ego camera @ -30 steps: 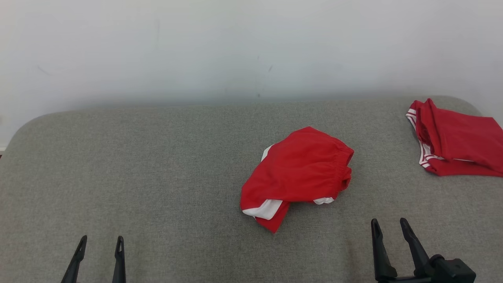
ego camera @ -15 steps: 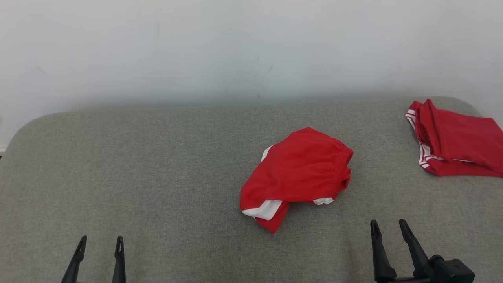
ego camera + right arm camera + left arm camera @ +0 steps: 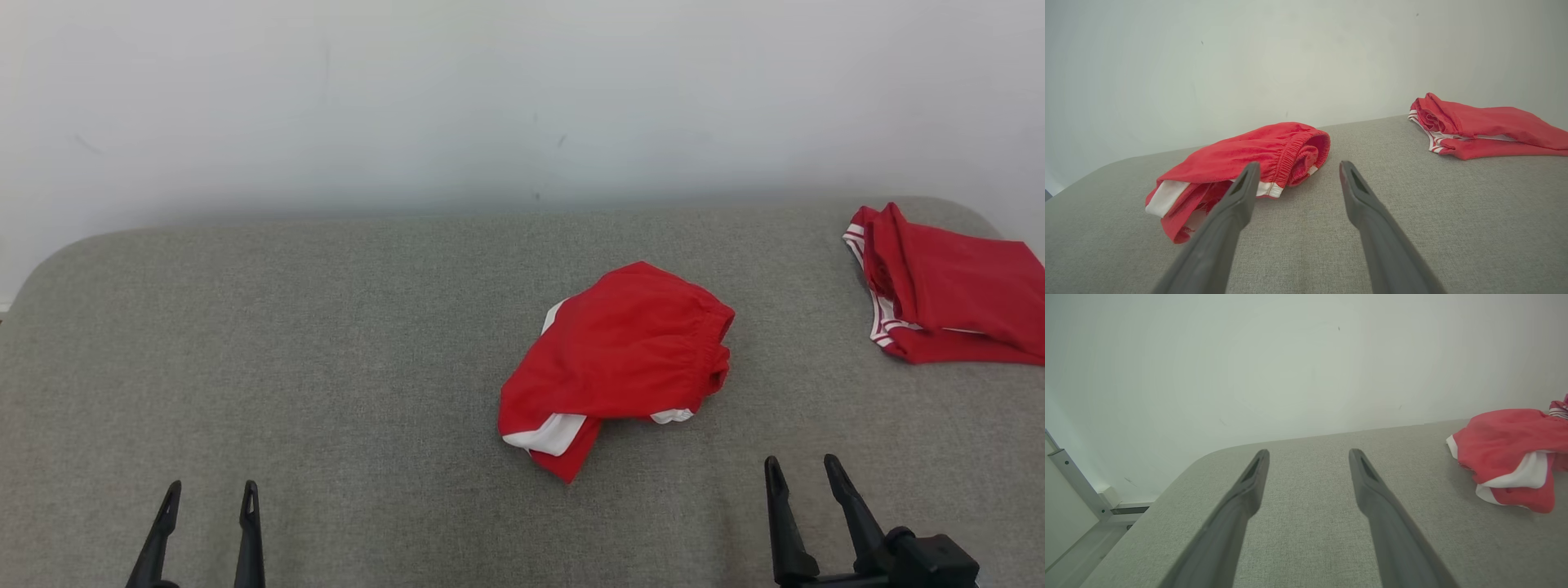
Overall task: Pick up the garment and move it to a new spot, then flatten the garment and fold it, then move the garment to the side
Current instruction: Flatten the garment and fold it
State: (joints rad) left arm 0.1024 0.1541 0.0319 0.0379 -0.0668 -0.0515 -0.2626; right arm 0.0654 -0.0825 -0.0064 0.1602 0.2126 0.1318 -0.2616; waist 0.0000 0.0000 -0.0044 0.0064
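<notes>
Ahead and left of right fingers (image 3: 784,523), crumpled red garment (image 3: 616,359) with white trim lies on grey bench (image 3: 326,343), touching neither tip. Both right fingers and left fingers (image 3: 248,539) spread wide, empty; garment well to right of left fingers. Farther ahead-right of right fingers, folded second red garment (image 3: 955,294) near bench corner.

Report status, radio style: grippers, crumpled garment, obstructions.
Left gripper open, empty. Right gripper open, empty. Crumpled garment untouched, centre. Folded garment far right, not blocking.

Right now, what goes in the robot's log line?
stage: pre-pickup | left hand: open, empty | right hand: open, empty | crumpled garment: untouched, centre | folded garment: far right
</notes>
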